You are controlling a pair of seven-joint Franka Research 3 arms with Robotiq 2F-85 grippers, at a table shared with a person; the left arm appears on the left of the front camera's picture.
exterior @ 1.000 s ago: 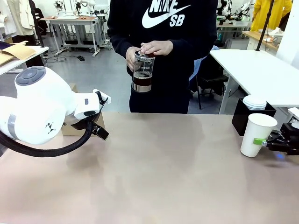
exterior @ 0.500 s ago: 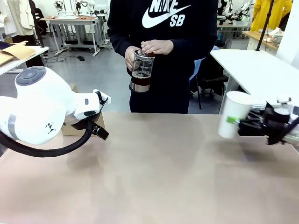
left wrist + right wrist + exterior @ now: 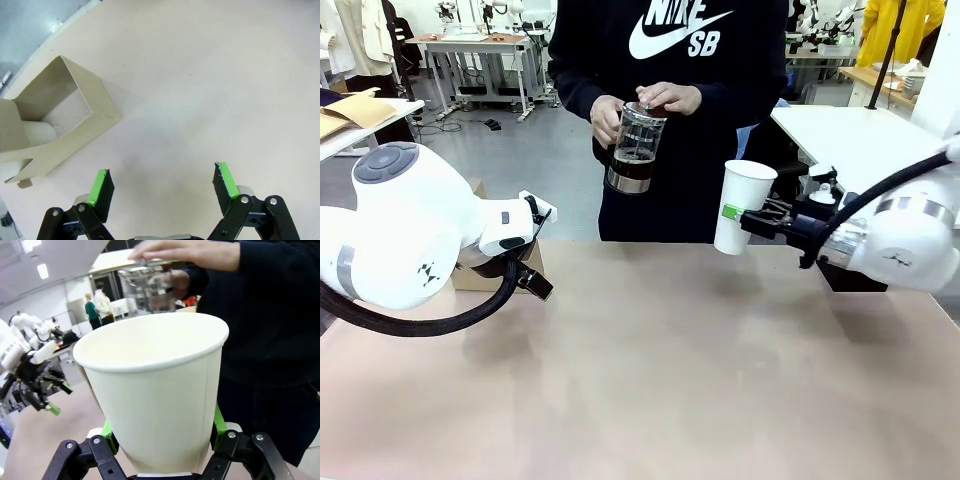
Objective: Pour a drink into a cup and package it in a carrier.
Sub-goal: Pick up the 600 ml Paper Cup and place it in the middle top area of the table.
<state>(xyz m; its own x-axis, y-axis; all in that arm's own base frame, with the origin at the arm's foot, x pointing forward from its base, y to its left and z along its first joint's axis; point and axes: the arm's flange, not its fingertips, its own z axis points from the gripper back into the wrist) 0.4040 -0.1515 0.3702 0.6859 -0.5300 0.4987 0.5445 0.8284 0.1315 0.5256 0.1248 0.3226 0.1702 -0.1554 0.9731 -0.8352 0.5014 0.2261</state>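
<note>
- White paper cup [image 3: 744,205]: upright, mouth up, held clear above the beige worktop [image 3: 670,380] at 2 o'clock in the front view.
- Right gripper [image 3: 752,215]: closed on the cup around its middle. In the right wrist view, one green pad [image 3: 108,431] lies against each side of the cup wall.
- Clear glass carafe with steel band [image 3: 634,148]: held by the person at 12 o'clock beyond the far edge and slightly tilted. One hand [image 3: 670,97] lies on the lid and the other hand [image 3: 607,118] grips the side. The carafe is near the cup, at 10 o'clock from it, and not touching it.
- Dark brown drink [image 3: 632,158]: sits in the lower part of the carafe.
- Left gripper [image 3: 162,182]: open, jaws spread wide over bare worktop, nothing between the pads.
- Brown cardboard carrier [image 3: 70,145]: rests on the worktop at 10 o'clock from the left gripper, apart from it. In the front view it lies at 9 o'clock, partly hidden behind the left arm.
</note>
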